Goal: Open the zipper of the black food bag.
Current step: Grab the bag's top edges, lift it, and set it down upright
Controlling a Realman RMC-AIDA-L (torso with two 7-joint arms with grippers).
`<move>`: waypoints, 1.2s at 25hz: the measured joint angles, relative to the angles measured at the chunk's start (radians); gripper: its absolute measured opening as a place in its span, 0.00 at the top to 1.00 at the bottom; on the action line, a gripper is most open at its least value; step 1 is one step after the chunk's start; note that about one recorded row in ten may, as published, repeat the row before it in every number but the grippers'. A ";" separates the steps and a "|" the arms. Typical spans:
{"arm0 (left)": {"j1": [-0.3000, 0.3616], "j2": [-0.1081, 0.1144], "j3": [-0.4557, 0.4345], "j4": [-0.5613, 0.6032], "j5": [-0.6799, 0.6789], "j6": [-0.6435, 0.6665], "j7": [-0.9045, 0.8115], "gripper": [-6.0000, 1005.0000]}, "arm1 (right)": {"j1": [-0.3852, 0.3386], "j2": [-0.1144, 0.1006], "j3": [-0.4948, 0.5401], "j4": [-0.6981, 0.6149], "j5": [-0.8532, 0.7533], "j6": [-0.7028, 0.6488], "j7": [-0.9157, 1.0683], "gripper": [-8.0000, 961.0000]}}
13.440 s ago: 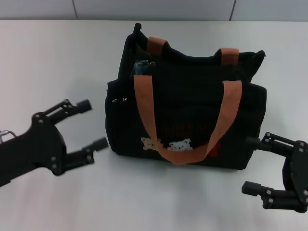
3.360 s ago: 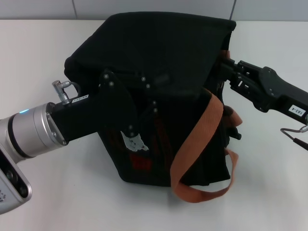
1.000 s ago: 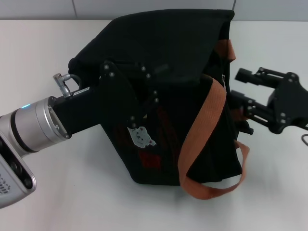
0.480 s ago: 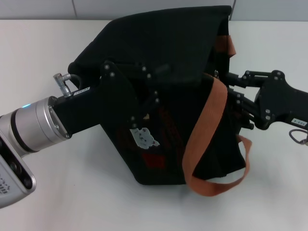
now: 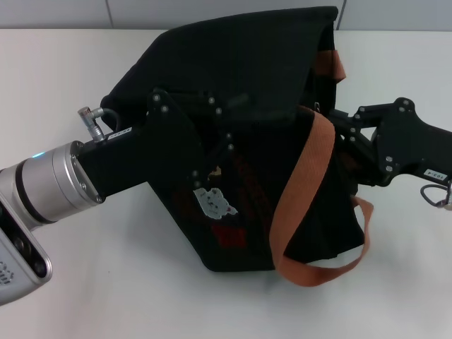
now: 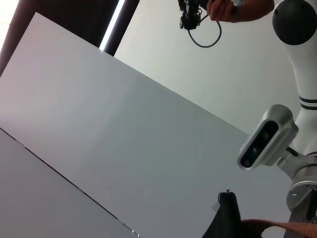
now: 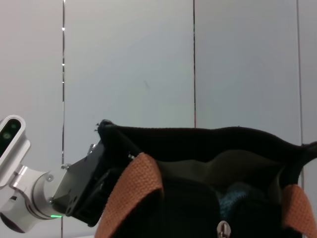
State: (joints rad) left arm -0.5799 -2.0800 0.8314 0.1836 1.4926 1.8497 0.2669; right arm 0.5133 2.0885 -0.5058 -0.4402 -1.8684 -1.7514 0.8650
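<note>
The left gripper (image 5: 205, 166) presses into the left-hand face of the black food bag (image 5: 240, 85), taken here as the landmark, and appears to grip the fabric there to brace the bag; its fingertips are lost against the dark cloth, but they are closed on the fabric. The bag lies on the white table (image 5: 85, 282), tipped over, with one corner raised toward the far wall. Its long axis runs from the raised far corner down toward the near right, and its mouth faces right, toward the right arm. The bear patches (image 5: 214, 202) sit just right of the left gripper on the bag's front face. One of the orange straps (image 5: 307, 173) drapes across the bag's right half and loops onto the table at its near right corner. The right gripper (image 5: 337, 127) is at the bag's right end, at the rim where the zipper (image 7: 224, 228) runs; the right wrist view shows a small silver pull tab at the mouth, below the gaping rim and between the two straps. The fingers of the right gripper are hidden against the bag, so grasp or release cannot be told. The step in hand is judged to be acquiring the pull tab. The next move calls for a firm pinch on the tab, then a pull along the rim line while the left gripper holds the bag against the pull.
</note>
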 joint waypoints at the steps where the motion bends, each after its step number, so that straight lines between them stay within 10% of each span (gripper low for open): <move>1: 0.000 0.000 0.000 0.000 0.000 0.000 0.000 0.90 | 0.000 0.000 -0.002 0.000 0.000 -0.003 -0.005 0.88; 10: -0.002 0.000 0.000 0.002 0.003 0.002 0.000 0.90 | 0.001 0.001 -0.004 0.001 0.013 -0.022 -0.030 0.99; 20: -0.005 0.000 0.001 0.000 0.006 0.002 0.000 0.90 | 0.003 0.001 -0.041 0.002 0.013 -0.017 -0.085 0.72; 30: -0.012 0.000 0.004 -0.001 0.007 0.002 0.000 0.90 | 0.003 0.002 -0.042 0.017 0.035 -0.007 -0.118 0.76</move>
State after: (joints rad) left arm -0.5916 -2.0800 0.8358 0.1825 1.5001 1.8516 0.2669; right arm 0.5166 2.0908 -0.5482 -0.4233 -1.8338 -1.7585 0.7470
